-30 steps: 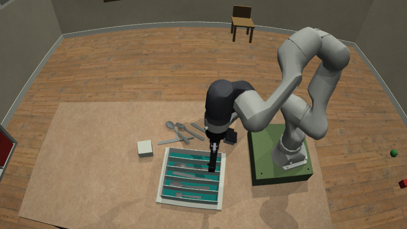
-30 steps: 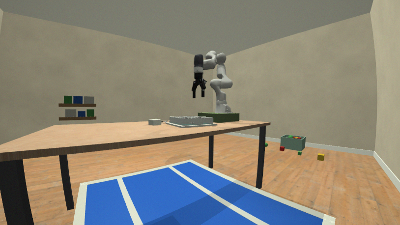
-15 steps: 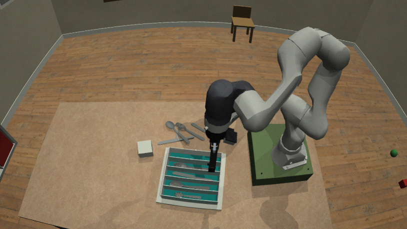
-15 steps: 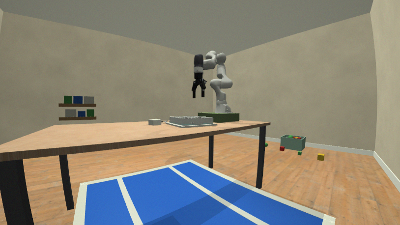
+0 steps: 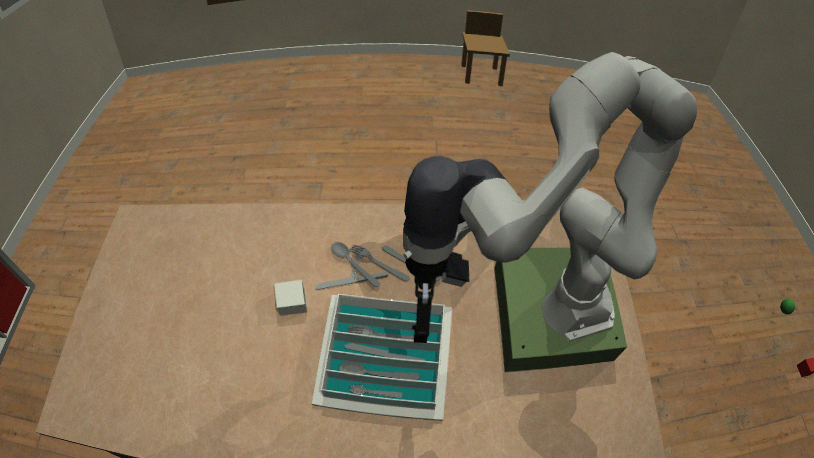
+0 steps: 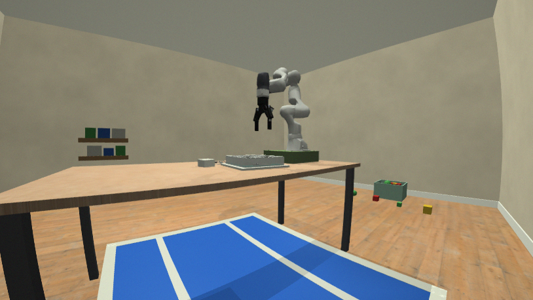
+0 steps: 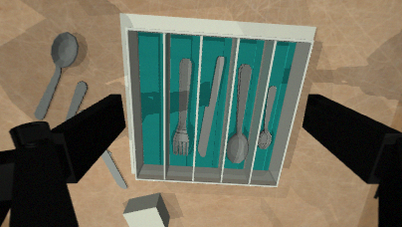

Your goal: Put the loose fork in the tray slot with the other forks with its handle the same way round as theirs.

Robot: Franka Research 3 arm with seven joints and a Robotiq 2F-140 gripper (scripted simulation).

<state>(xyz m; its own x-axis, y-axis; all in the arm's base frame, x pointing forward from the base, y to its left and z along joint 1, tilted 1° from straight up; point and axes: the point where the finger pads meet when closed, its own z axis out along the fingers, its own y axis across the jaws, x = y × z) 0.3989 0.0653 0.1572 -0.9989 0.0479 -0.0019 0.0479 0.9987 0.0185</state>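
The loose fork (image 5: 378, 263) lies on the table just beyond the tray, its tines to the far left, beside a loose spoon (image 5: 354, 262) and a loose knife (image 5: 350, 280). The white tray (image 5: 381, 356) has five teal slots. A fork (image 7: 183, 107) lies in the second slot, with its tines toward the white block. The slot nearest the loose cutlery (image 7: 149, 100) is empty. My gripper (image 7: 214, 111) is open and empty and hangs high above the tray (image 6: 255, 161); it also shows in the exterior view (image 6: 262, 124). My left finger hides most of the loose pieces in the wrist view.
The other slots hold a knife (image 7: 211, 107), a spoon (image 7: 240, 116) and a small piece of cutlery (image 7: 268, 116). Another loose spoon (image 7: 57, 70) lies beside the tray. A white block (image 5: 290, 296) stands by the tray's corner. The green robot base (image 5: 560, 307) is to the right.
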